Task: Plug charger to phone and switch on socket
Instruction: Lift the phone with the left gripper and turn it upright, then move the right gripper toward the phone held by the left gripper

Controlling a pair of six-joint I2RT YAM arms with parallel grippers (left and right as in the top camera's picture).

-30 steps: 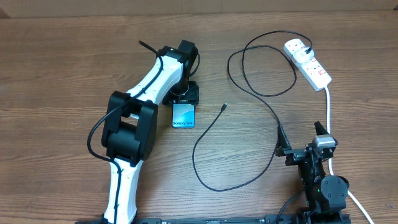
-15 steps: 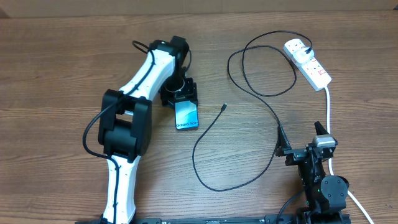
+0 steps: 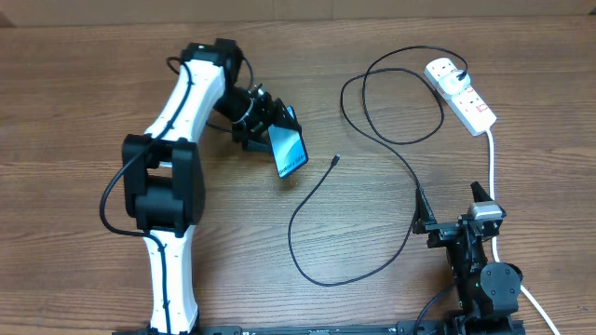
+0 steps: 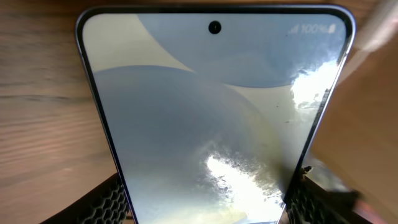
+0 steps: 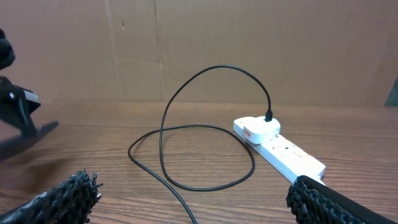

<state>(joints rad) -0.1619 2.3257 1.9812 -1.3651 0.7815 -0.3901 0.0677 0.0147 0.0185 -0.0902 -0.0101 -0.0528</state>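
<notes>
While the right gripper [image 3: 450,208] is sitting wide open, the left gripper [image 3: 272,132] is pinching the phone [image 3: 291,151], lifting and turning it.

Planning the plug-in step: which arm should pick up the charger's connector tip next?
Right. The left fingers are shut on the phone, so that arm is occupied. The right fingers are open and empty, and the charger cable runs close past them.
</notes>
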